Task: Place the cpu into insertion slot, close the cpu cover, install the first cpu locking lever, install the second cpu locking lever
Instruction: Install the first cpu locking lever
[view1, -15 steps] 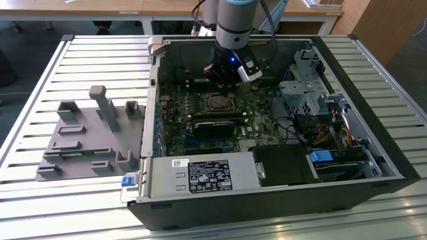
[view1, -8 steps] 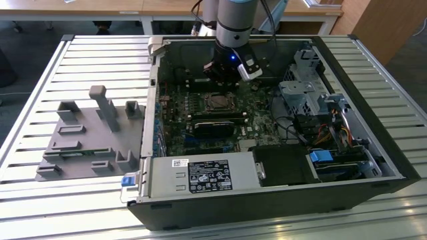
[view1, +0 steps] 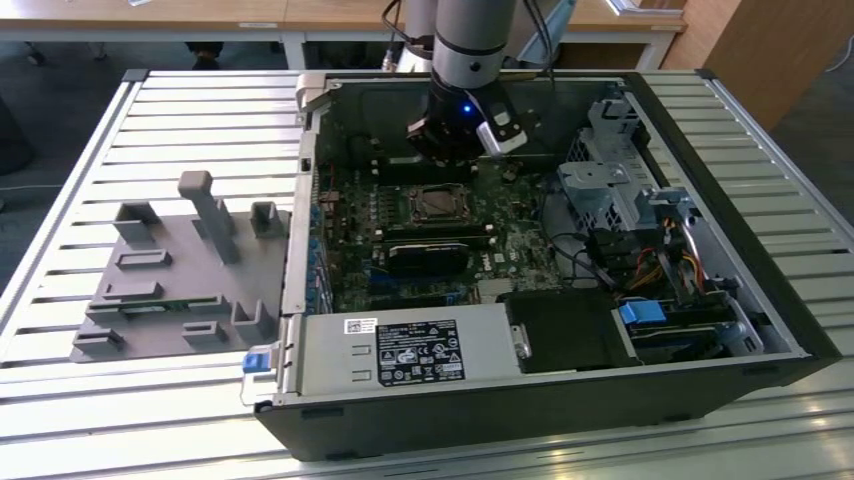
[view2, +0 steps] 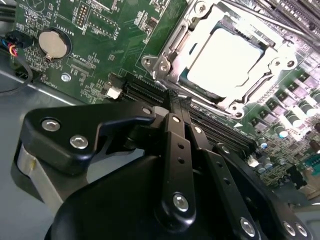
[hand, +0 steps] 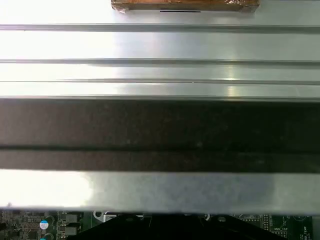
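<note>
The cpu (view2: 227, 57), a pale square chip, lies in the insertion slot (view2: 150, 62) on the green board, and it shows in the exterior view as well (view1: 438, 204). The cpu cover (view2: 197, 22), a silvery frame, lies flat around the chip. My gripper (view2: 172, 102) hangs just above the board beside the socket's corner, its black fingers (view2: 176, 145) together with nothing seen between them. In the exterior view the gripper (view1: 447, 160) is above the board on the far side of the socket. Whether the locking levers are latched cannot be told.
The open computer case (view1: 787, 340) lies on a slatted metal table (view1: 174, 110). A power supply box (view1: 400, 352) fills its near end, with a drive cage (view1: 601, 185) and cables (view1: 654, 265) at the exterior view's right. A grey fixture (view1: 174, 270) stands on the left. Black card slots (view2: 145, 90) run beside the gripper.
</note>
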